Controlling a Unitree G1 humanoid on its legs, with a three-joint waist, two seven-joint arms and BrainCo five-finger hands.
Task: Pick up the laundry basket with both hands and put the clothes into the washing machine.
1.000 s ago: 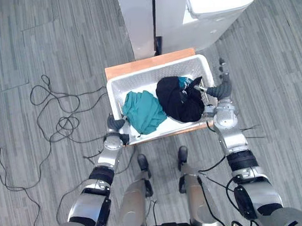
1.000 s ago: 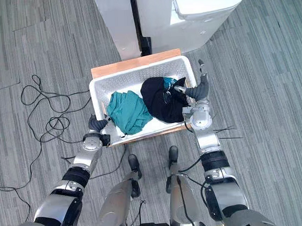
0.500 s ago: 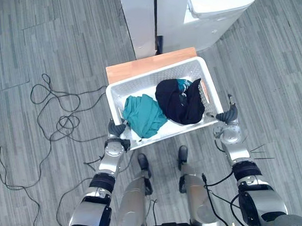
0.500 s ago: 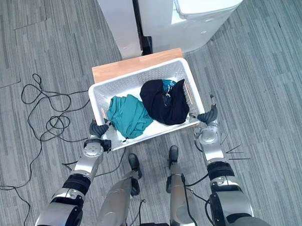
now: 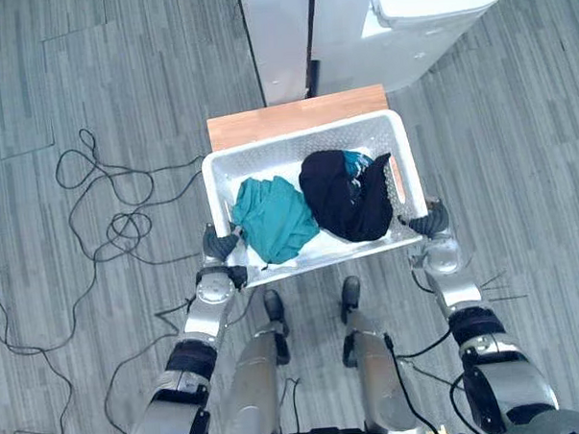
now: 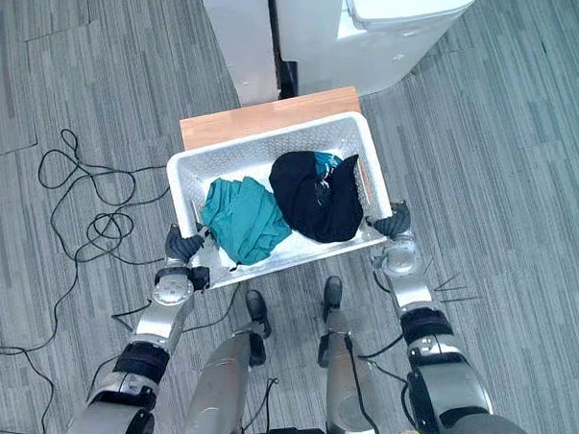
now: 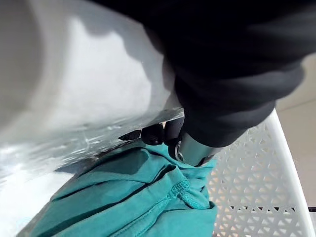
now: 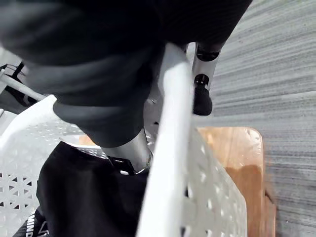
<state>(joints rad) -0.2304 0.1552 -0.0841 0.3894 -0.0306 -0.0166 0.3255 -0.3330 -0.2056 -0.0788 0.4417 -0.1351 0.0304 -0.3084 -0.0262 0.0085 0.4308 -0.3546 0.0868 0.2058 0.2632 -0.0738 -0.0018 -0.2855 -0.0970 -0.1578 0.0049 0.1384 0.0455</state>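
Both hands are taking hold now: the left hand (image 5: pixel 220 247) is hooking its dark-tipped fingers (image 7: pixel 154 133) over the near left corner of the laundry basket (image 5: pixel 296 147). The right hand (image 5: pixel 431 220) is clamping the near right corner, the rim passing between thumb and fingers (image 8: pixel 202 96). The basket is sitting on a low wooden stand (image 5: pixel 285 121) in front of the white washing machine (image 5: pixel 406 24), not yet lifted by the look of it. It is stiff white plastic, with lattice-pierced walls and a smooth rounded rim. Inside are lying a crumpled teal garment (image 5: pixel 272 218) with a stitched hem and a soft heaped black garment (image 5: pixel 349 195). The next move is calling for an even, level two-arm lift so the loose cloth stays inside.
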